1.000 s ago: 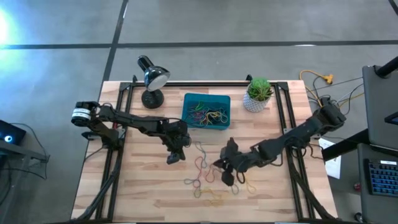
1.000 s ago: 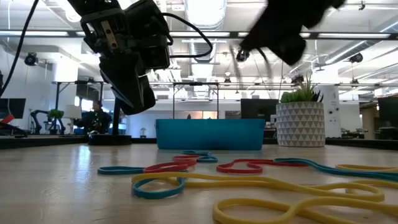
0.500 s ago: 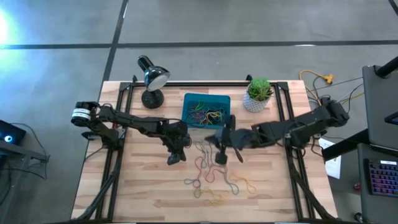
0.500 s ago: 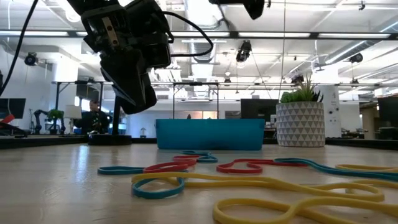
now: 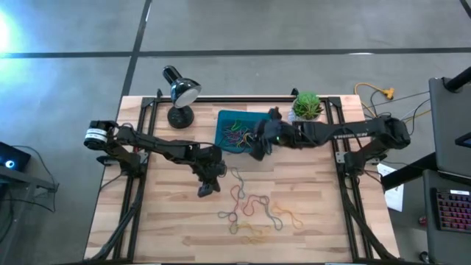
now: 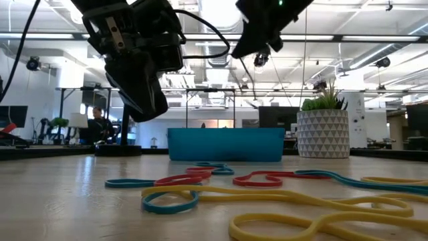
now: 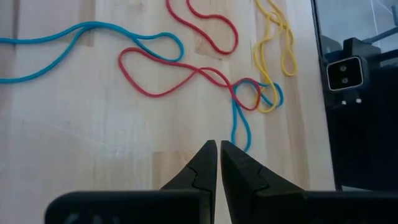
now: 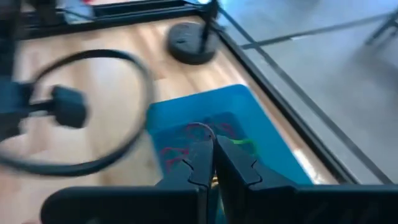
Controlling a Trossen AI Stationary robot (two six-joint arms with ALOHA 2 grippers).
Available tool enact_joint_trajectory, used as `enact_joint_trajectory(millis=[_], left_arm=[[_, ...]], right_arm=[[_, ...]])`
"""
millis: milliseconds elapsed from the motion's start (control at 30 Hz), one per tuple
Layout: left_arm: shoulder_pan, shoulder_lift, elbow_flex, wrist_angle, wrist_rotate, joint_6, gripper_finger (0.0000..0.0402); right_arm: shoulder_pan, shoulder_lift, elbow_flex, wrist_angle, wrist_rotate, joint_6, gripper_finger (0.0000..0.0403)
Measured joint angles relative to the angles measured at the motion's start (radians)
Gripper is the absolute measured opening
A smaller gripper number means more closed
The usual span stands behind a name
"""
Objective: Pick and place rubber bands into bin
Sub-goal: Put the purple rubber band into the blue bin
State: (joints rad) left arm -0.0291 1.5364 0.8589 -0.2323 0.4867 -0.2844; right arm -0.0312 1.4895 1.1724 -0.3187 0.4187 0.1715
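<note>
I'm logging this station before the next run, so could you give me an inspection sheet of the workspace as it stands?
Surface: wooden table, with loose bands, a bin, a lamp and a plant on it.
Job's things: rubber bands in mixed colours scattered mid-table; more lie in the teal bin at the table's back.
Clutter: desk lamp beside the bin on one side, potted plant on the other.
Grippers: left gripper shut, raised above the table near the bands, holding nothing; right gripper shut, at the bin's front edge; any held band cannot be told.
Cables: yellow and black cables off the table's right edge.
Surroundings: concrete floor; a person seated far behind.
</note>
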Motion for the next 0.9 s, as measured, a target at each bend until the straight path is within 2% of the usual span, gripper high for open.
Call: enact_joint_trajectory(millis=[233,433,900], left_arm=[[0.0,0.0,0.0,0.042,-0.022,-0.001,0.0005],[0.0,0.0,0.0,0.048,-0.048,0.0,0.0005],[0.001,0.0,0.0,0.144,-0.08,0.003,0.0005]], right_arm=[[-0.128,0.0,-0.021,0.0,-0.013,0.0,0.0008],[-0.216,0.0,-0.07,0.016,-0.093,0.01,0.0008],[-0.258,0.0,-0.184,0.123,-0.208,0.065,0.0009]])
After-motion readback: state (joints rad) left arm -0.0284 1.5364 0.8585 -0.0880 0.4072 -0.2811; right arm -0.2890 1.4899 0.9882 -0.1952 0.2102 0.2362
